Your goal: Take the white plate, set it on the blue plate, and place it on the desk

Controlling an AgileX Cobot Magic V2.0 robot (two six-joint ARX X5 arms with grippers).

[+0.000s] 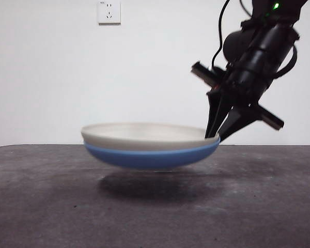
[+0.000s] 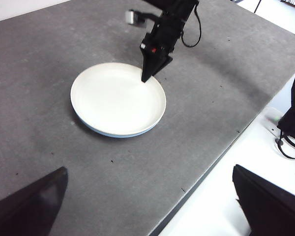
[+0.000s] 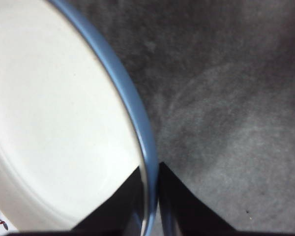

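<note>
The white plate (image 1: 144,135) lies nested inside the blue plate (image 1: 150,157). The stack hangs slightly above the desk (image 1: 41,206), with a shadow under it. My right gripper (image 1: 213,137) comes down from the upper right and is shut on the stack's right rim. In the right wrist view its jaws (image 3: 150,196) straddle the blue rim (image 3: 132,103), one over the white plate (image 3: 54,123), one outside. The left wrist view shows the white plate (image 2: 115,98), a thin blue edge (image 2: 105,132) and the right gripper (image 2: 146,78) from afar. My left gripper (image 2: 148,169) is open, empty and far from the plates.
A wall socket (image 1: 109,12) is on the white wall behind. In the left wrist view the desk's edge (image 2: 206,172) runs diagonally, with a white surface and black cables (image 2: 290,123) beyond it.
</note>
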